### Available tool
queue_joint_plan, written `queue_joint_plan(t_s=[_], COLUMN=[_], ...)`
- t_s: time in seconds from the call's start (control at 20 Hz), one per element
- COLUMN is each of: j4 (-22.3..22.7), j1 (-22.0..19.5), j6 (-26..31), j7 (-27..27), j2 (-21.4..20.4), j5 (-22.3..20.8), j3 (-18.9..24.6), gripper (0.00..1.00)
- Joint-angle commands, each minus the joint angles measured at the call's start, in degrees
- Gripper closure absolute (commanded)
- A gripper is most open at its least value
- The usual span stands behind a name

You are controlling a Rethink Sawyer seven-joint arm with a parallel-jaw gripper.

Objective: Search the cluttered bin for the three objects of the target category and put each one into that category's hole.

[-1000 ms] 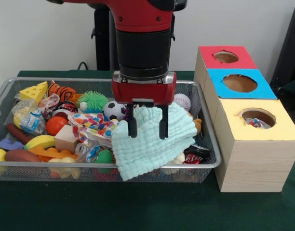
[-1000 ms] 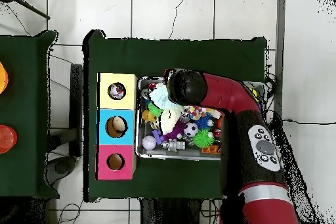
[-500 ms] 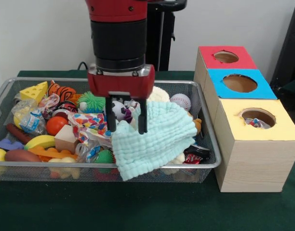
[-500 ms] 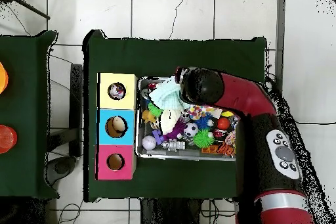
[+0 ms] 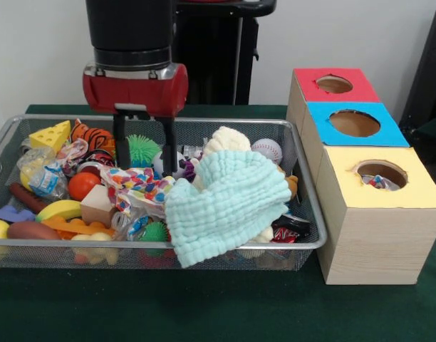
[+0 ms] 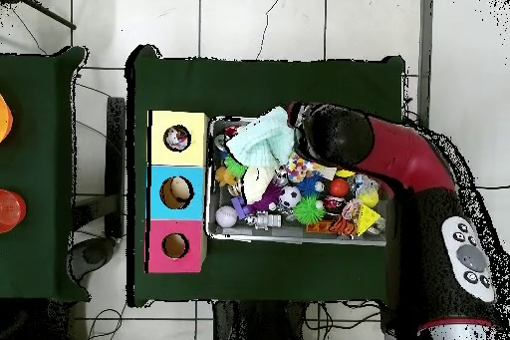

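Yellow-topped hole [image 5: 381, 172] unobstructed above; mint cloth [image 5: 229, 203] blankets bin's [image 5: 303, 246] right-hand clutter.

you have a plain white wall [image 5: 47, 57] behind; a table [image 5: 204, 306] covered in dark green cloth; a white tiled floor [image 6: 259, 17] with cracks.

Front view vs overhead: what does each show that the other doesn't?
Front only: the claw open and empty above the polka-dot wrapper, and the mesh side wall of the bin. Overhead only: the arm's full sweep across the bin, hiding the claw, and the tiled floor around the table. Both: the mint cloth at the bin's box end, and the yellow hole already holding something printed.
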Motion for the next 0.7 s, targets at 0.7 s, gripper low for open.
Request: queue_joint_plan(t_s=[0.7], j4=[6.4], j1=[-1.6], j6=[0.4], j7=[-6.4], j2=[4.7], j5=[-8.4], j3=[4.2], gripper=[0.0])
